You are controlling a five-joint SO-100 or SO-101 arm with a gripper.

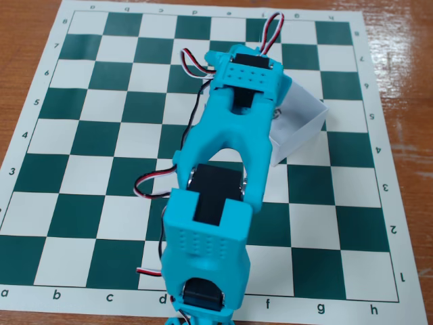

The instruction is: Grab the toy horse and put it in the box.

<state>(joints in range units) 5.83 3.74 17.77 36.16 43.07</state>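
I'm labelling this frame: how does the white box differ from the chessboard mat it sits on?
The box is plain white; the chessboard mat is checkered green and white. The box has raised walls; the mat lies flat. The box is largely hidden behind the turquoise arm; the mat is mostly visible. Both are square-cornered.

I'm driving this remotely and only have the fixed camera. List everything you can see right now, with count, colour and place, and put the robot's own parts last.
Chessboard mat: one, green and white squares, covering most of the table.
Table: one, brown wood, showing around the mat's edges.
Box: one, white, right of centre on the mat, partly hidden under the arm.
Toy horse: none visible; it may be hidden by the arm.
Arm: one, turquoise with black servos, reaching from the bottom edge up over the board toward the box.
Cables: several, red, white and black, along the arm.
End effector: hidden beneath the arm, state not readable.
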